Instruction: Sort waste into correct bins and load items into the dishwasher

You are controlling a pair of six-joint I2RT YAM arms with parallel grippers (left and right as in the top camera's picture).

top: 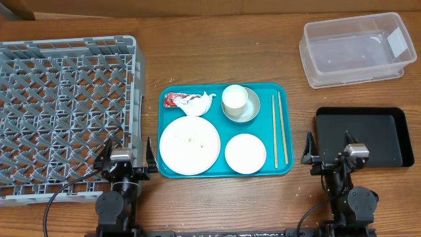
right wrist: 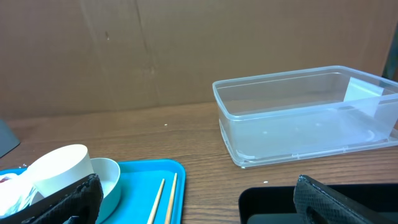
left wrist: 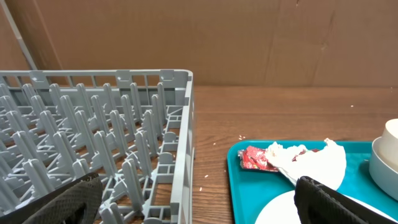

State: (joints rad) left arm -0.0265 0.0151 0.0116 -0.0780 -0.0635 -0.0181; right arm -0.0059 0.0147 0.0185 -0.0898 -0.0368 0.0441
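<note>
Judged as the opening step: nothing binned, nothing racked. Found red wrapper, tissue, large plate with crumbs, small plate, cup in bowl and chopsticks all on teal tray, between dish rack and clear tub plus black tray. Next move probably called for a reach onto the tray and a pinch on wrapper or tissue. Saw left gripper raised at rack's near corner, right gripper at black tray's near-left edge, both with jaws spread wide, gripping nothing.

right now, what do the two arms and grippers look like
Both arms are black with rounded joints. The left gripper and right gripper each carry a small silver-grey block on top. Their fingers are black and finely textured. A thin black cable loops beside each base.
</note>
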